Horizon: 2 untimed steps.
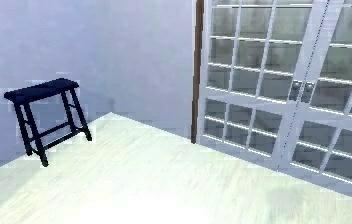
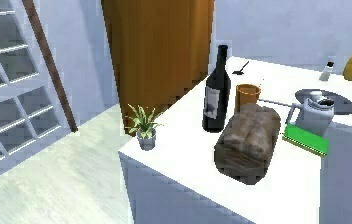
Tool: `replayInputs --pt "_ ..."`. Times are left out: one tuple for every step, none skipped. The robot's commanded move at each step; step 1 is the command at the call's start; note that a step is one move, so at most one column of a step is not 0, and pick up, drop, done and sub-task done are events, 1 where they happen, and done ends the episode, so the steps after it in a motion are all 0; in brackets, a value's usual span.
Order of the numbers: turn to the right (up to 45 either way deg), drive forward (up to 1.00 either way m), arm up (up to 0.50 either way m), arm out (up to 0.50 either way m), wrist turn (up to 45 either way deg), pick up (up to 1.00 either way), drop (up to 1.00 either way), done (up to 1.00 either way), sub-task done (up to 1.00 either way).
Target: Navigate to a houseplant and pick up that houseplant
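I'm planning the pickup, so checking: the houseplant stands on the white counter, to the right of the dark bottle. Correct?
Not quite. The arm side view shows the houseplant standing on the white counter to the left of the dark bottle, not the right.

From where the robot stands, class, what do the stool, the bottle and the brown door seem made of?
Stool: perhaps painted wood or metal; matt blue-black, thin straight legs.
Bottle: likely dark glass; smooth and near-black, pale label.
Brown door: looks like varnished wood; warm orange-brown, smooth sheen.
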Motion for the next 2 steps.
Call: replayInputs --pt "0.0 0.00 0.50 0.00 0.0 0.00 0.00 0.00 0.00" --pt "0.0 0.00 0.38 0.00 0.0 0.00 0.00 0.00 0.00"
